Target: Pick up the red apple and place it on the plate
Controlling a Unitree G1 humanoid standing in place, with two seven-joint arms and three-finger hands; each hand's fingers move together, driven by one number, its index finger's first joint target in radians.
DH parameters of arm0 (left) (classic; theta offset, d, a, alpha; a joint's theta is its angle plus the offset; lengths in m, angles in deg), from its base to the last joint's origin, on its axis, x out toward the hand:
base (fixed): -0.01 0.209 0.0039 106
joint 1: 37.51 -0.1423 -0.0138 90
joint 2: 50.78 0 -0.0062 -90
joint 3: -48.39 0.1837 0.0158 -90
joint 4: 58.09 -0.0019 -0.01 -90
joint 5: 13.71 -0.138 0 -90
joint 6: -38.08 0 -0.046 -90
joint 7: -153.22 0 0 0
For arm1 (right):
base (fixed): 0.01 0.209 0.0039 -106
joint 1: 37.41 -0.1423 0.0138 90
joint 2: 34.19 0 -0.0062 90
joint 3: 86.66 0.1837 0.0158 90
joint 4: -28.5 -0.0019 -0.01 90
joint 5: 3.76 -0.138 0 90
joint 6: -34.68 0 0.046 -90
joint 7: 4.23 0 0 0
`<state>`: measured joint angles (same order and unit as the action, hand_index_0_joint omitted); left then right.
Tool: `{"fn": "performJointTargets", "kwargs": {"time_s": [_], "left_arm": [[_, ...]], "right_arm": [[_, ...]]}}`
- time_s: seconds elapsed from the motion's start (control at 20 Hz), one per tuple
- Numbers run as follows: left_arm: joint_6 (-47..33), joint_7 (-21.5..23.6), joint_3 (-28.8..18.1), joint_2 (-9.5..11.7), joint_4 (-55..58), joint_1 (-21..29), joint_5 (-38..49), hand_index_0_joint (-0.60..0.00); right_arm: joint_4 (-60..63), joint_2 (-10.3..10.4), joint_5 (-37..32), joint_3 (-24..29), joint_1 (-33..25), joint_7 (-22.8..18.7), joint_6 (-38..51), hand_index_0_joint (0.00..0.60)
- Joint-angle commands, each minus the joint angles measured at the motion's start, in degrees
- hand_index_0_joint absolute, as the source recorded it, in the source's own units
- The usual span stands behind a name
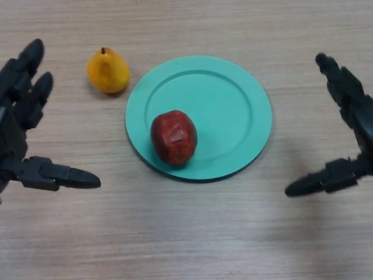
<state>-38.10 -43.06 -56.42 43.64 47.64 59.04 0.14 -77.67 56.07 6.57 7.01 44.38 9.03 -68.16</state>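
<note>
The red apple (173,136) lies on the teal plate (227,105), on the plate's near-left part. My left hand (17,111) hovers at the left edge of the head view, open, fingers straight and thumb stretched toward the plate, holding nothing. At the right edge my right hand (349,116) is likewise open and empty, its thumb pointing inward. Both hands stand well apart from the plate and the apple.
A yellow pear (108,71) rests on the wooden table (186,233) just beyond the plate's upper-left rim, between the plate and my left hand.
</note>
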Motion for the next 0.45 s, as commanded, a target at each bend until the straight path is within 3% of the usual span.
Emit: {"fn": "performJointTargets", "kwargs": {"time_s": [0.05, 0.2, 0.45], "left_arm": [[-7.1, -1.6, -2.9, 2.9, 4.1, 1.9, -1.6, 0.0], [-7.3, -1.8, -3.0, 2.2, 6.5, 1.2, 0.1, 0.0], [-6.2, -0.8, -2.0, 2.1, 6.9, 1.7, -2.1, 0.0]], "right_arm": [[-7.1, -2.2, -5.6, 5.0, -1.0, -0.5, 3.1, 0.0], [-11.1, -2.6, -10.4, 6.6, 0.1, 0.0, 2.1, 0.0], [-13.5, -2.1, -12.4, 6.1, 1.1, -0.7, 0.2, 0.0]]}}
